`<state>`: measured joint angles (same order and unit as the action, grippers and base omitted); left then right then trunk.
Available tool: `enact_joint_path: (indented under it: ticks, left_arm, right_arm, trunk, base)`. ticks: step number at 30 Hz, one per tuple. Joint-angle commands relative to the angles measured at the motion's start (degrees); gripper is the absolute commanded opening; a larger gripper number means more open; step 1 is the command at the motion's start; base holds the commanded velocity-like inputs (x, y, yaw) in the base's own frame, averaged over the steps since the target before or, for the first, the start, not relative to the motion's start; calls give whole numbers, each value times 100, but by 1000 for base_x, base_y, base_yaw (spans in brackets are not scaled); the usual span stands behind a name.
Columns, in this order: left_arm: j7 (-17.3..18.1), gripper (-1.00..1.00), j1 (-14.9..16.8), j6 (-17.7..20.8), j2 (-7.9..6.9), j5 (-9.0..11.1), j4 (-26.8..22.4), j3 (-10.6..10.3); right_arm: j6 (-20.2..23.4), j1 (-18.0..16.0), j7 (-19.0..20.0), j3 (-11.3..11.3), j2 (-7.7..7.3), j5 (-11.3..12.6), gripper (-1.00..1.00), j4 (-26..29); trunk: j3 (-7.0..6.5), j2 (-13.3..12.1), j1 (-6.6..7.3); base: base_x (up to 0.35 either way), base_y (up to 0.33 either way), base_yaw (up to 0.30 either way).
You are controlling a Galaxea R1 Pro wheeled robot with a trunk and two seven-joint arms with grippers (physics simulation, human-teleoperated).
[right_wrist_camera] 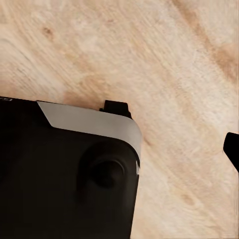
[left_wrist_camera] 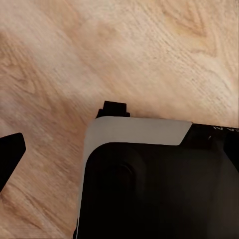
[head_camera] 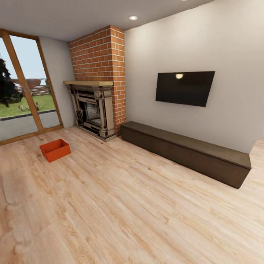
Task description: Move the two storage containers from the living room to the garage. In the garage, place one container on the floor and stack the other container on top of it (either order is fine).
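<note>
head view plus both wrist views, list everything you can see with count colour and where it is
storage container: 1, orange-red, on the wood floor near the glass door, left of the fireplace
fireplace: 1, dark surround with red brick chimney, in the far corner
glass door: 1, wood-framed, far left
tv: 1, black, on the cream wall
low cabinet: 1, dark brown, along the wall under the tv
ceiling light: 1, white, above the chimney
wood floor: light plank, across the room
robot body: black with a grey panel, over the floor in both wrist views; grippers' state cannot be told
</note>
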<state>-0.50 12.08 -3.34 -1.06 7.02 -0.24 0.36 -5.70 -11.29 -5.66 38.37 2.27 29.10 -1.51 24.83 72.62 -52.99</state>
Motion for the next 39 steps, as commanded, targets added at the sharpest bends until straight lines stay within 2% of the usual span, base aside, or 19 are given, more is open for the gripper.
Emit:
enact_joint_path:
  ticks: [1, 15, 29, 39]
  left_arm:
    - [-3, 100, 5, -18, 1, 45, 7, -1]
    - [-3, 100, 5, -18, 1, 45, 7, -1]
    - [-3, 100, 5, -18, 1, 45, 7, -1]
    - [-3, 100, 5, -18, 1, 45, 7, -1]
  right_arm:
    - [-30, -5, -5, 48, 3, 51, 100, -16]
    - [-31, -5, -5, 48, 2, 51, 100, -16]
    - [-26, -5, -5, 55, 2, 51, 100, -16]
    - [-28, -5, -5, 46, 2, 51, 100, -16]
  trunk:
    - [6, 3, -3]
    - [6, 3, -3]
    - [6, 3, -3]
    - [6, 3, -3]
  base:
    - [321, 0, 270]
    - [321, 0, 266]
    - [321, 0, 35]
    - [321, 0, 229]
